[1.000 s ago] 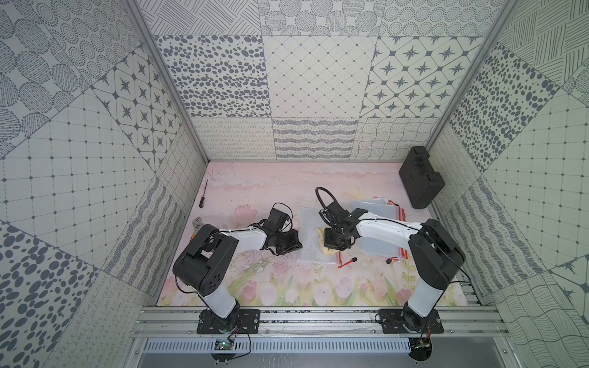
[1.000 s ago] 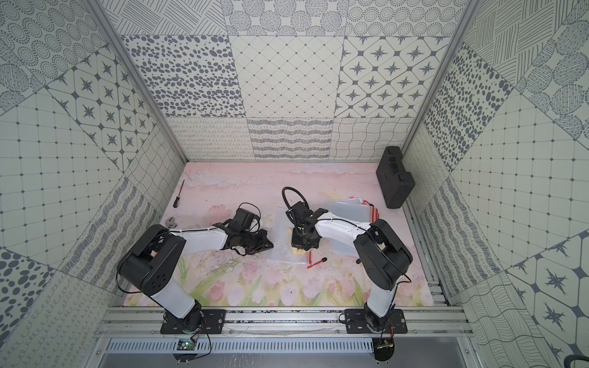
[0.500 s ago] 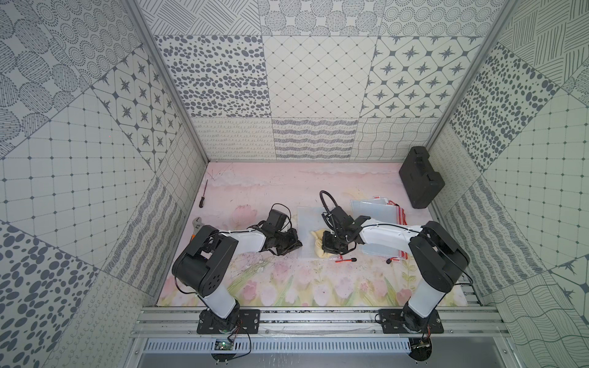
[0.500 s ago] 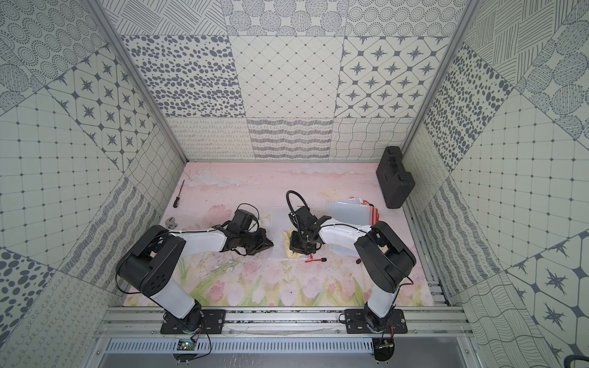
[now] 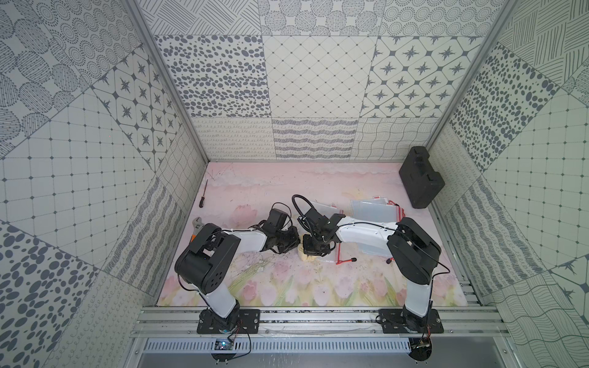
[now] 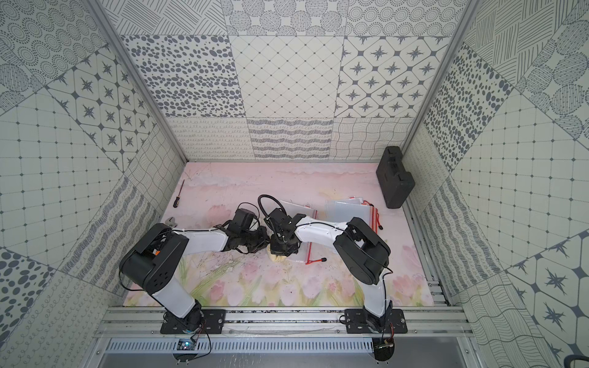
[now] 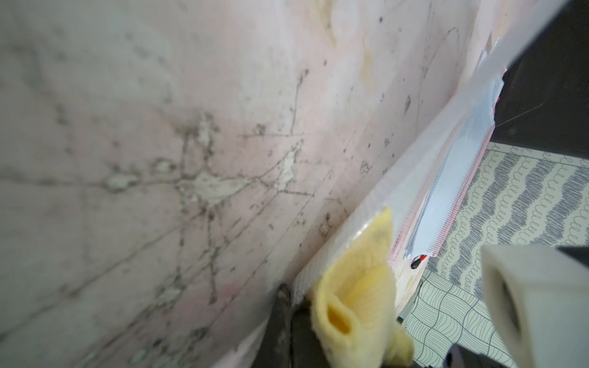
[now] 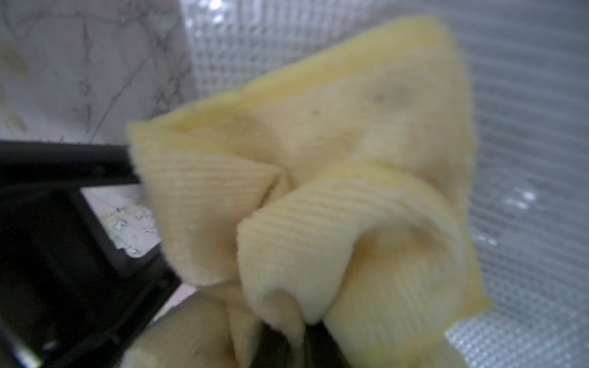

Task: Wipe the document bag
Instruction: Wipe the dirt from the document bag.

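Right gripper (image 5: 314, 251) is clamped tight on the yellow cloth (image 8: 318, 191), pressing it onto the document bag (image 8: 526, 127). The bag lies flat mid-table on the floral mat (image 5: 287, 286). Left gripper (image 5: 291, 243) is closed at the bag's left edge; whether it's pinching it, can't tell.

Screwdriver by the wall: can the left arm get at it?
Probably: the screwdriver lies alone on bare mat, nothing between it and the left gripper, which is shut and must open first.
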### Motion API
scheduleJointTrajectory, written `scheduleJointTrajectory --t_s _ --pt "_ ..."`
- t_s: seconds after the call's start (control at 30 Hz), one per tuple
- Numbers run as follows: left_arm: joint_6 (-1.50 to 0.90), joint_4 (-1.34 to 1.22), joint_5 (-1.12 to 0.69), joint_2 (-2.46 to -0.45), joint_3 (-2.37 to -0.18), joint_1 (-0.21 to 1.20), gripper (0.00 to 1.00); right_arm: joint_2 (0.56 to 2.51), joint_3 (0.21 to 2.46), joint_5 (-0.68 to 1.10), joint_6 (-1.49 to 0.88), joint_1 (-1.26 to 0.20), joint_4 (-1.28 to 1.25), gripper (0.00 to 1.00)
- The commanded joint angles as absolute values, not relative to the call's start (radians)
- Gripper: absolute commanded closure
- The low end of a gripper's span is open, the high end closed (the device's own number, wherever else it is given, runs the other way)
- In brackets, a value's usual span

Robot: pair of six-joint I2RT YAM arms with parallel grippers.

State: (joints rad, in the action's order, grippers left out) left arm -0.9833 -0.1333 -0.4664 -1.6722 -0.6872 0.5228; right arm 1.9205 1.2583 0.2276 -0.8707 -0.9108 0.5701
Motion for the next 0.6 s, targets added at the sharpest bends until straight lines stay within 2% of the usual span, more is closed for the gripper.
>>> scheduleJointTrajectory --t_s 0.0,0.13,0.37,0.47,0.57 --pt "-0.978 -0.065 -0.380 -1.661 -0.693 0.524 1.00 1.947 1.214 0.293 -0.916 -0.901 0.547 1.00" --pt "-0.963 -0.049 -0.375 -1.664 -0.698 0.521 1.00 1.861 1.050 0.259 -0.887 -0.814 0.580 1.00" --pt "-0.939 -0.040 -0.385 -1.671 -0.693 0.496 1.00 1.610 0.716 0.206 -0.773 -0.523 0.647 1.00" --pt "-0.933 -0.040 -0.403 -1.681 -0.702 0.492 1.00 1.581 0.735 0.200 -0.758 -0.521 0.682 1.00" --pt "-0.942 -0.055 -0.425 -1.702 -0.706 0.494 1.00 1.622 0.840 0.201 -0.806 -0.622 0.664 1.00"
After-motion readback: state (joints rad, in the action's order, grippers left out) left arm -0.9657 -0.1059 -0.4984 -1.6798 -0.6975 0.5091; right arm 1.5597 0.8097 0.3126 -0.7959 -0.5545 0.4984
